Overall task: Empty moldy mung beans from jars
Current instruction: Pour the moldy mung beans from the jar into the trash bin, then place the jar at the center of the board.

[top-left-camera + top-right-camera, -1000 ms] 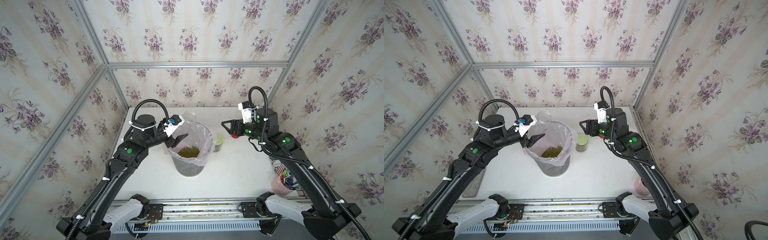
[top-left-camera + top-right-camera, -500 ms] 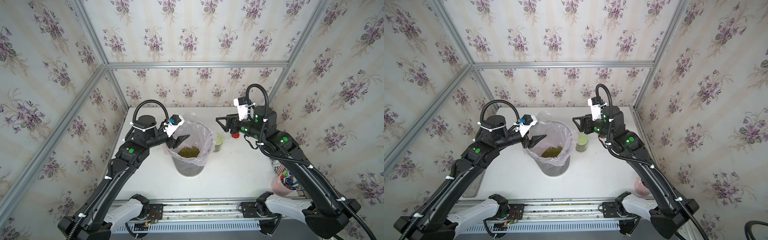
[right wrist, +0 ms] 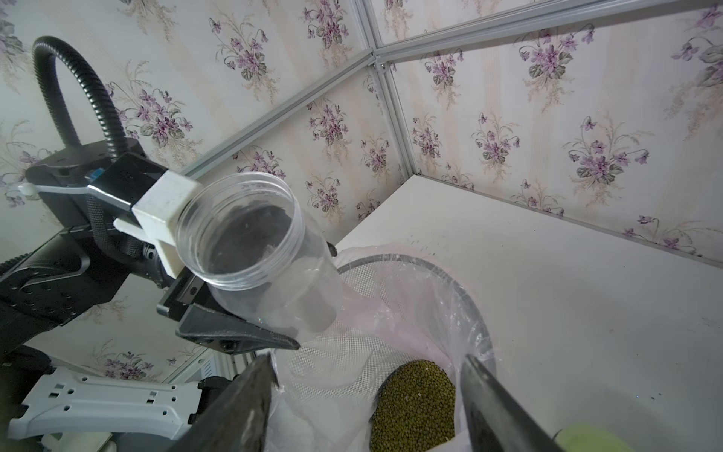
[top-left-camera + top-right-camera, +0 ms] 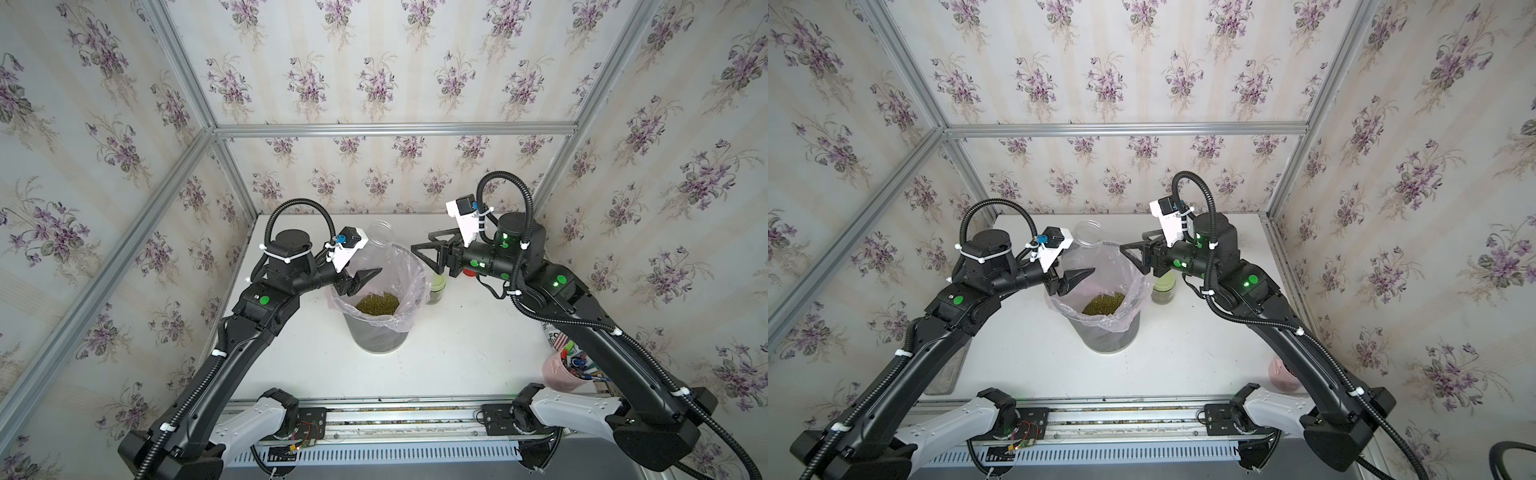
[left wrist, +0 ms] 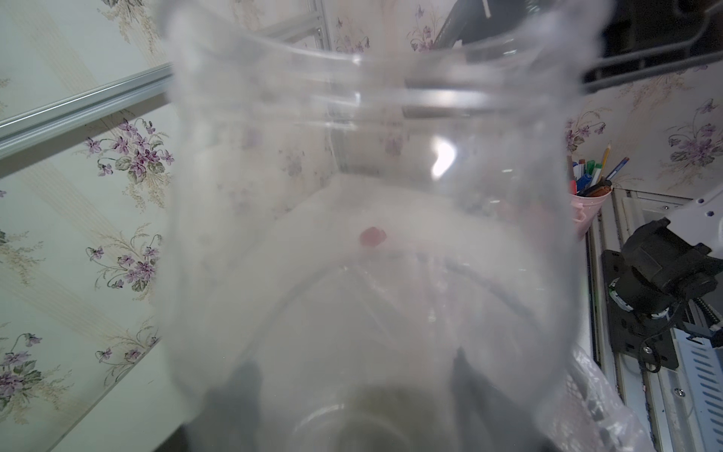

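My left gripper (image 4: pixel 365 277) is shut on a clear jar (image 4: pixel 380 233) with no lid. The jar is tilted, mouth up and back, over the left rim of the bin. In the right wrist view the jar (image 3: pixel 254 254) looks empty. The mung beans (image 4: pixel 377 303) lie in a heap inside the bin, also seen in the right wrist view (image 3: pixel 414 407). My right gripper (image 4: pixel 420 242) is open over the bin's right rim, pointing at the jar, with nothing between its fingers. A green-lidded jar (image 4: pixel 436 289) stands right of the bin. A red lid (image 4: pixel 469 273) peeks out behind the right wrist.
The grey bin (image 4: pixel 376 336) with a pinkish liner stands mid-table. A pink cup of pens (image 4: pixel 559 374) and a printed can (image 4: pixel 555 336) sit at the front right under the right arm. Walls close in the back and both sides.
The right gripper has swung left from beside the green-lidded jar to over the bin's right rim, close to the held jar. The left arm and its jar have hardly moved.
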